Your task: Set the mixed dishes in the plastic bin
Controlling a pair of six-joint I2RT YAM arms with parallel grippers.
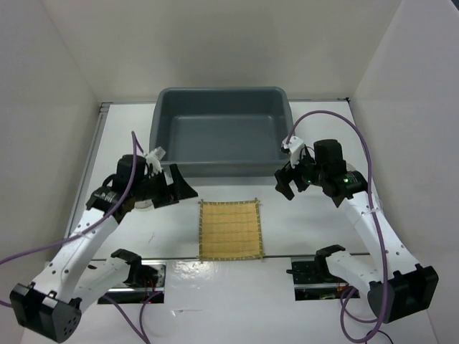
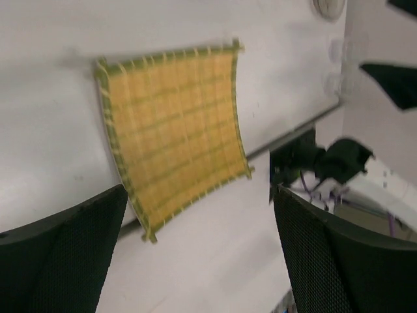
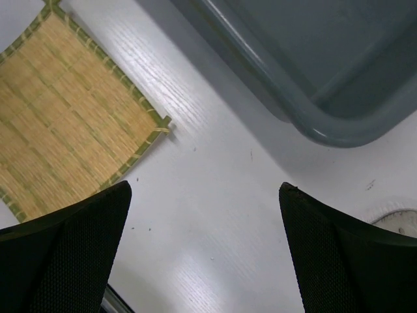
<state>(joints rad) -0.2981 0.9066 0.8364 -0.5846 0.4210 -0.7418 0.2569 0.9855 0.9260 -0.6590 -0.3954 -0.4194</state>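
The grey-blue plastic bin (image 1: 222,129) stands at the back centre, and no dishes show inside it. The square yellow woven mat (image 1: 229,229) lies flat on the table in front of it. My left gripper (image 1: 172,188) is open and empty, left of the mat's far corner. In its wrist view the mat (image 2: 176,124) lies ahead of the gripper (image 2: 199,195). My right gripper (image 1: 287,185) is open and empty between the mat and the bin's near right corner. Its wrist view shows the gripper (image 3: 203,189) over bare table, the mat (image 3: 58,111), the bin (image 3: 313,65) and a see-through plate's rim (image 3: 399,222). The clear cup is just visible, blurred, at the table's right edge.
White walls enclose the table on three sides. A dark seam crosses the table just under the mat's near edge (image 1: 229,258). Both arm bases and purple cables (image 1: 344,129) sit along the near edge. A small pale round object (image 2: 329,6) lies far beyond the mat.
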